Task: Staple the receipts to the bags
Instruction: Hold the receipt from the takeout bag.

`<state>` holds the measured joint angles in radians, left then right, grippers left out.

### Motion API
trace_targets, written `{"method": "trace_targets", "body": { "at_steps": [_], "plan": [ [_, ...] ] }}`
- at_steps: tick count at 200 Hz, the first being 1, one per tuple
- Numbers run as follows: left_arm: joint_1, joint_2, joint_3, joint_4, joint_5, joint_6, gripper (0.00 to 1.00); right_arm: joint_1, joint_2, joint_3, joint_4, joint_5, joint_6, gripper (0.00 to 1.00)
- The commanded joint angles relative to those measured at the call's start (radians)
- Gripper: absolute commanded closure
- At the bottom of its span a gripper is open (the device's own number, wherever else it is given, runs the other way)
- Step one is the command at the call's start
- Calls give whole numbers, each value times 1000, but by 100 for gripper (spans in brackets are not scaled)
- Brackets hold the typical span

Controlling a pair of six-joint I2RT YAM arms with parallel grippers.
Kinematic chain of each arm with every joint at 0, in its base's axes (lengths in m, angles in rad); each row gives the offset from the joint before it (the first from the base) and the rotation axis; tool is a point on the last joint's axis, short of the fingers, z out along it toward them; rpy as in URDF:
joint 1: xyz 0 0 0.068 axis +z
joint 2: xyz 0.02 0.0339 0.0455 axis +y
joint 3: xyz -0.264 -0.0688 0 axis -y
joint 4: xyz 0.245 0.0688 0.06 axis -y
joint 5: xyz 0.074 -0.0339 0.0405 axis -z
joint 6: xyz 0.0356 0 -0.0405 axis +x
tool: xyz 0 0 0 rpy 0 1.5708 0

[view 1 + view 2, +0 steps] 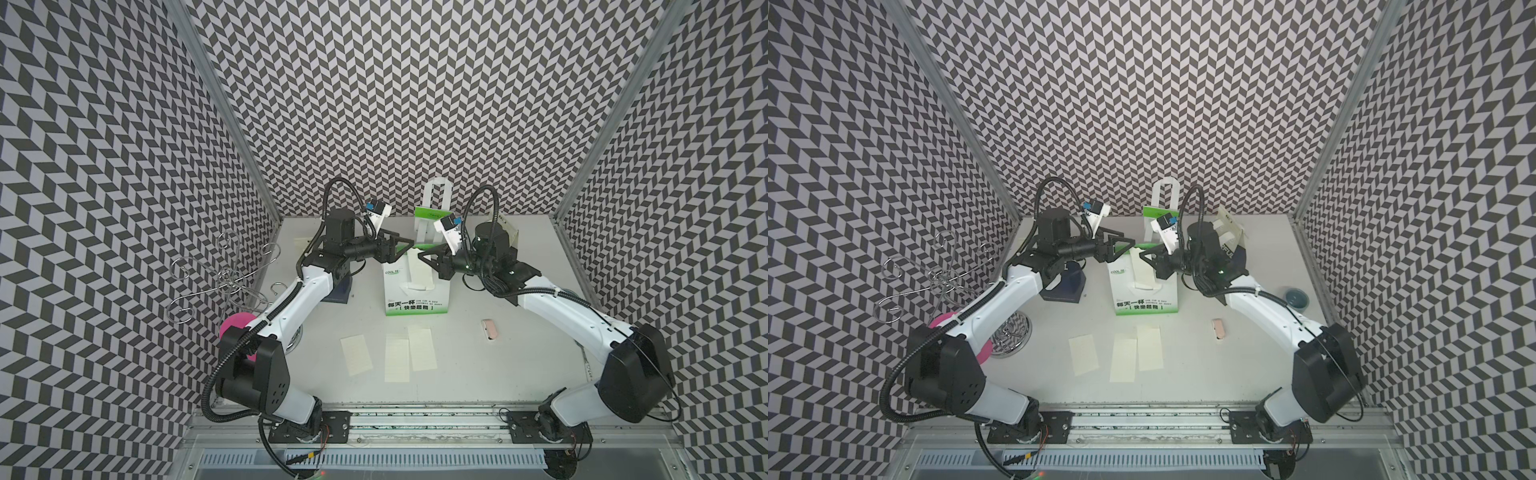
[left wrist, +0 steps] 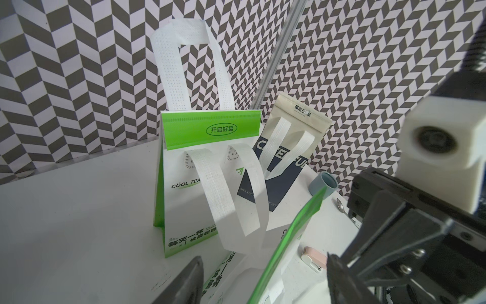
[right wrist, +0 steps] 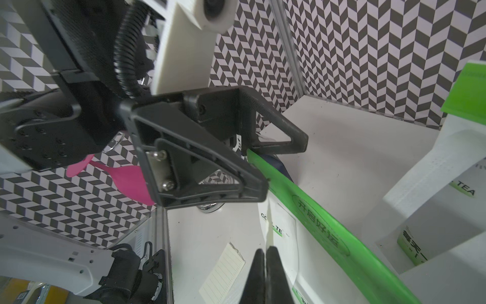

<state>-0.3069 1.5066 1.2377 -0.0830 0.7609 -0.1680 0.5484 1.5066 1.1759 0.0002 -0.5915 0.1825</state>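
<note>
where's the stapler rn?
In both top views the stapler lies on the table, right of the loose receipts and front-right of the nearer green bag.

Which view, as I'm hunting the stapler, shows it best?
Both top views: the pink stapler lies whole and unobstructed. Left wrist shows it nearer but partly hidden; right wrist misses it.

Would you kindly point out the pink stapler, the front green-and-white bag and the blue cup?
pink stapler (image 1: 488,330): in a top view, middle of body.
front green-and-white bag (image 1: 415,296): in a top view, white front panel.
blue cup (image 1: 1296,297): in a top view, open mouth.
</note>
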Motion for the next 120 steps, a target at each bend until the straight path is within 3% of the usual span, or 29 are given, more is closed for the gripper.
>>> {"method": "trace_targets", "body": {
  "at_steps": [1,55,120],
  "plan": [
    [12,-28,-12,24,49,50,24,10,20,37,32,24,-18,100],
    [23,-4,-15,34,103,65,21,10,42,41,66,50,0,100],
    [21,4,-14,19,91,96,35,10,78,74,59,55,0,100]
  ]
}}
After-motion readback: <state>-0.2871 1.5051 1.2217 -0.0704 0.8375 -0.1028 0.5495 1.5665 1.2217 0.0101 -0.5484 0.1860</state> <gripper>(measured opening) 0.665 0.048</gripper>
